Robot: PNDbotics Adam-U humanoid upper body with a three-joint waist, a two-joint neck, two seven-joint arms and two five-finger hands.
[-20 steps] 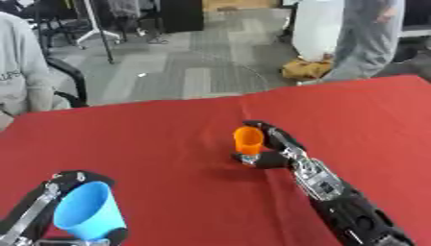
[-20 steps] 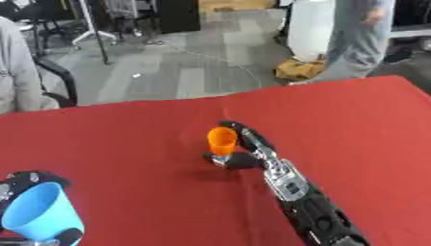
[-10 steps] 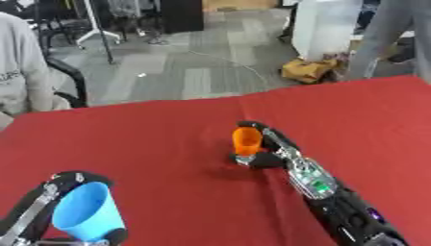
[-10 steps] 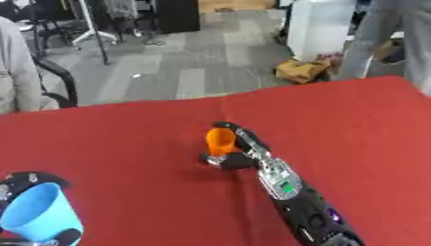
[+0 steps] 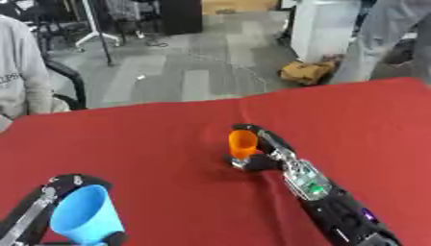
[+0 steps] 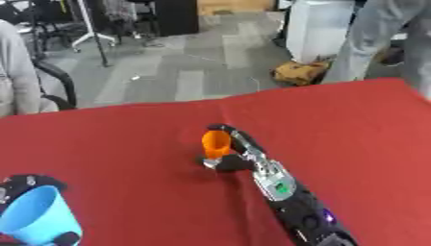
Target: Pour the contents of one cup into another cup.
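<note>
A small orange cup [image 5: 242, 143] stands upright near the middle of the red table [image 5: 151, 144]. My right hand [image 5: 271, 151] reaches in from the lower right and its fingers and thumb curl round the cup. At the lower left my left hand [image 5: 38, 214] holds a larger light blue cup [image 5: 84, 220] off the table, its mouth tilted up toward the camera. I can see partly inside both cups.
The red cloth covers the whole table, with its far edge [image 5: 252, 98] running across the middle of the view. Beyond it lie grey floor, a chair [image 5: 71, 86] at the left and a white bin [image 5: 324, 29].
My left hand and the blue cup keep their places; my right hand and the orange cup have moved slightly left. The whole picture has shifted slightly, so the camera moved a little. A person at the far right has walked on.
</note>
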